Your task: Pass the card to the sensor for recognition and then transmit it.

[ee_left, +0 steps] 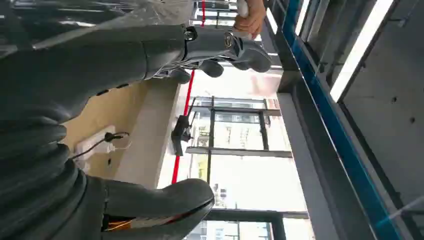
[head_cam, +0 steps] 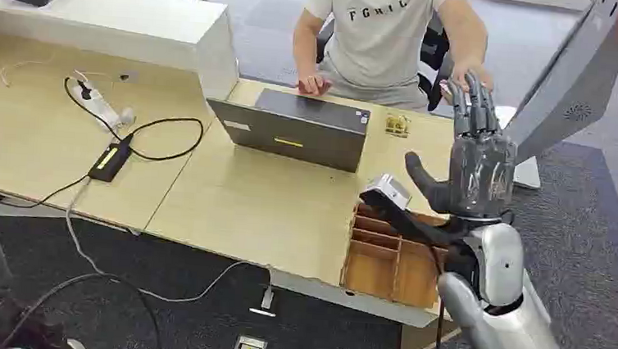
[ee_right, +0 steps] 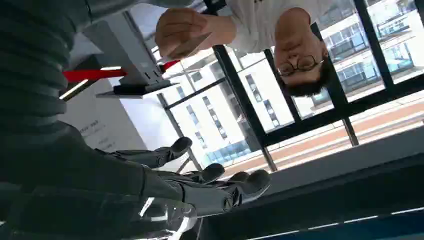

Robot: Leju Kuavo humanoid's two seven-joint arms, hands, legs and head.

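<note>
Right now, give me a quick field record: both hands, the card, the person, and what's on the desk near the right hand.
right hand: raised over the desk's right end, fingers up and apart, holding nothing
left hand: fingers extended, nothing in them
card: in the person's hand
person: seated behind the desk, one hand raised beside the robot's fingertips
laptop: open, lid toward the robot
wooden tray: divided, at the desk's front right corner

My right hand (head_cam: 477, 166) covers part of the wooden tray (head_cam: 390, 266) and the person's hand (head_cam: 470, 74) behind my fingertips; that hand holds the card, as my right wrist view shows; the head view's top edge cuts off the person's head.
</note>
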